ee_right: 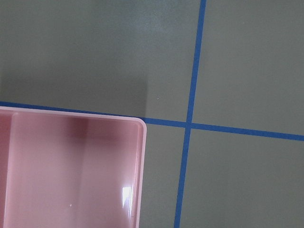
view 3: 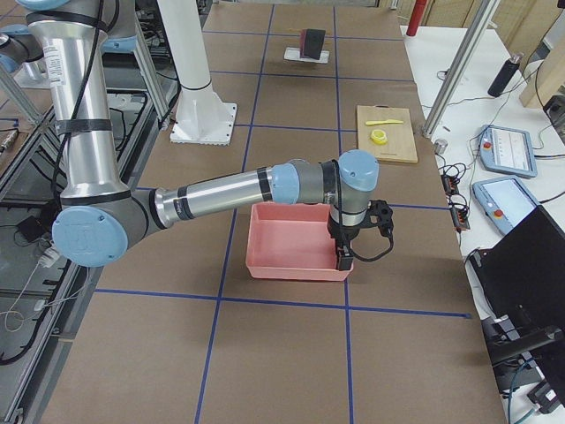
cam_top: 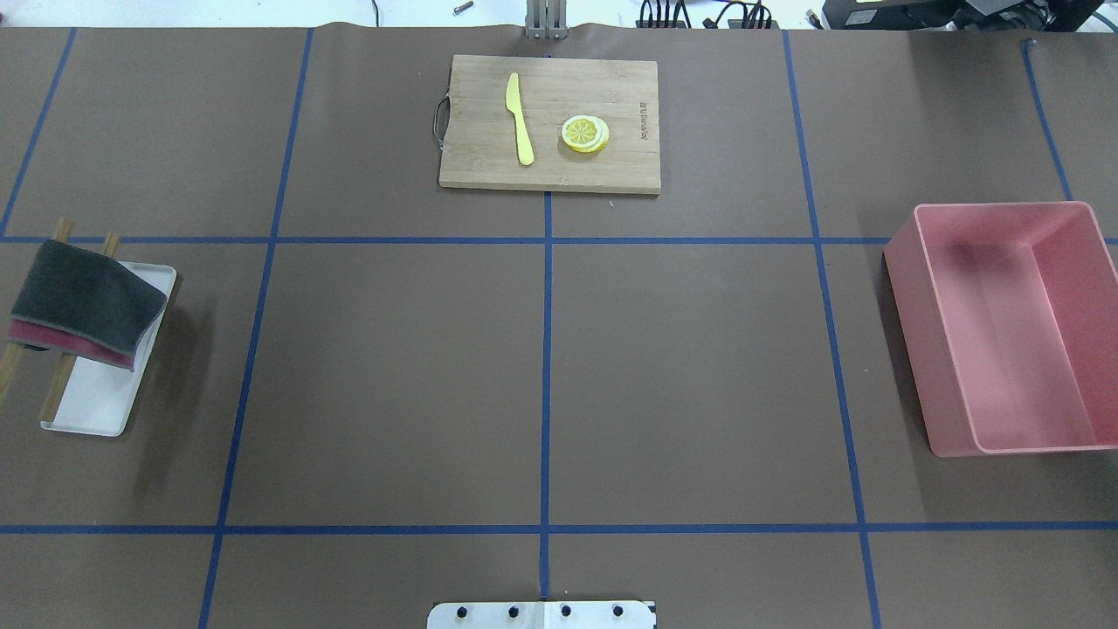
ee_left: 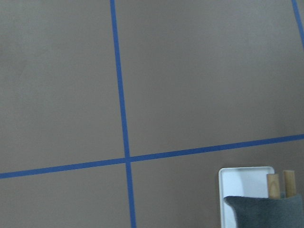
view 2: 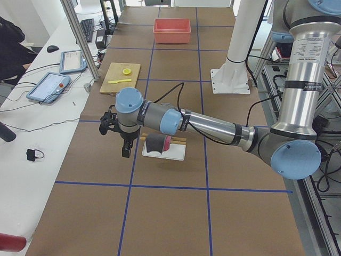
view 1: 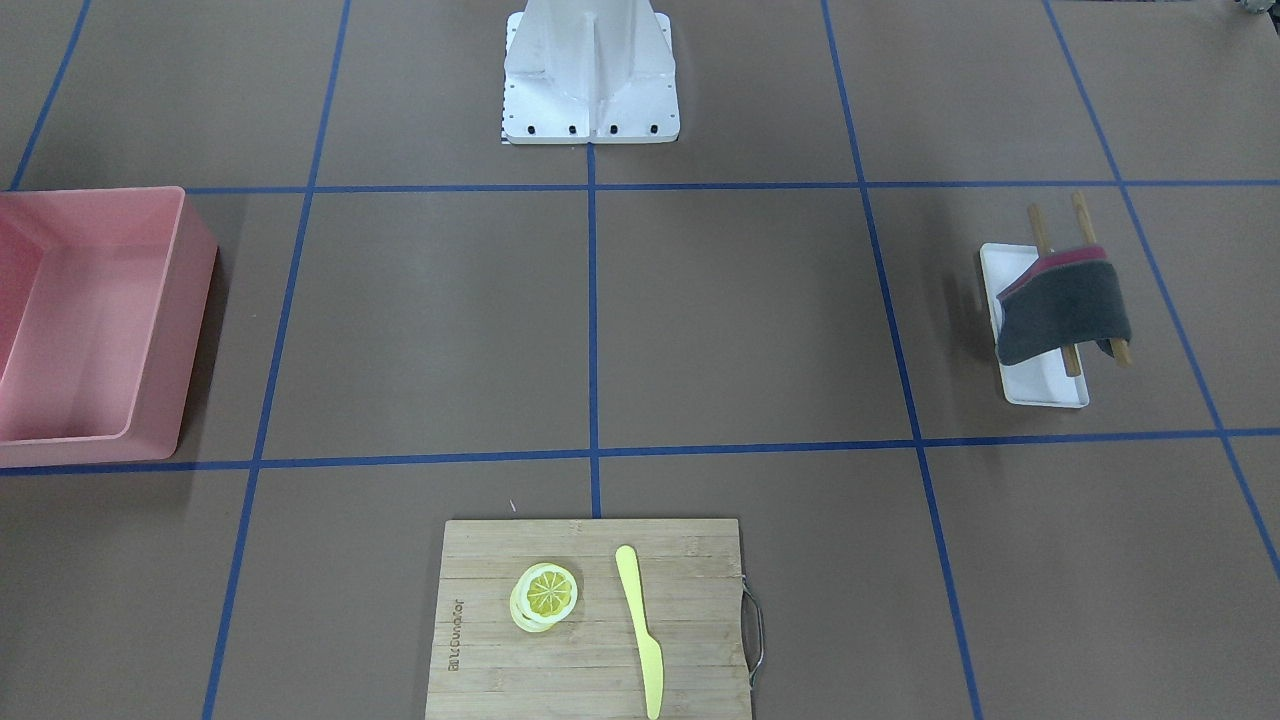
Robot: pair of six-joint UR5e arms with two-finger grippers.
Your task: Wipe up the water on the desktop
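My worry first: I can find no water on the desktop (cam_top: 393, 376) in any view (the matte brown paper shows no sheen or dark patch), so a wipe could land on the wrong square.

The dark grey cloth (cam_top: 87, 297) is the obvious tool. It lies over a red cloth (cam_top: 52, 341), both draped across 2 wooden sticks (view 1: 1072, 362) that rest on a white tray (cam_top: 100, 406). A careless pinch could take both layers, or drag the sticks and tip the tray.

The left gripper (view 2: 126, 152) hangs above the table just beside that tray, on the operators' side. It shows only in the side view, so I cannot tell how far its jaws stand apart. The same goes for the right gripper (view 3: 342, 262), which hangs by a corner of the pink bin (cam_top: 908, 332). A straight drop there could clip the rim.

Far from the robot, a bamboo cutting board (cam_top: 489, 166) carries a yellow knife (cam_top: 520, 122) and lemon slices (cam_top: 585, 134). A long sweep could nudge the board.
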